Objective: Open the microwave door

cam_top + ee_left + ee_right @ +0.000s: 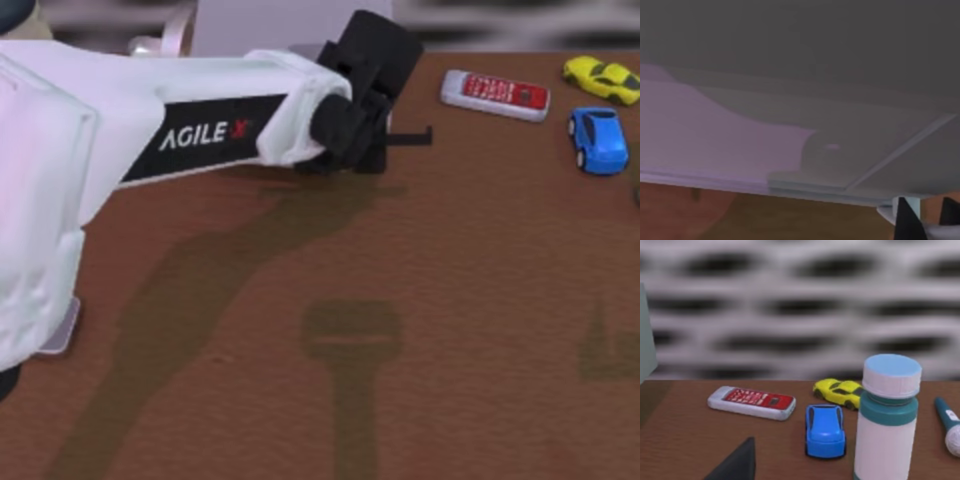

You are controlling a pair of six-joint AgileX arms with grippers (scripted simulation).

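Note:
The microwave [240, 25] shows as a pale box at the table's far edge, mostly behind my left arm. My left gripper [365, 100] is at its front right. The left wrist view is filled by the microwave's grey panels and a lit lilac patch of its outside. My left gripper [927, 222] sits there with two dark fingertips [905, 222] on either side of the white bar handle [913, 204] of the microwave door, shut on it. How far the door stands from the body cannot be told. My right gripper [740, 462] shows only as a dark wedge, parked at the right, outside the top view.
On the far right of the table lie a red and silver phone [495, 95], a yellow toy car [600, 78] and a blue toy car [598, 138]. The right wrist view adds a white bottle with a teal collar [887, 430] and a teal marker [950, 427].

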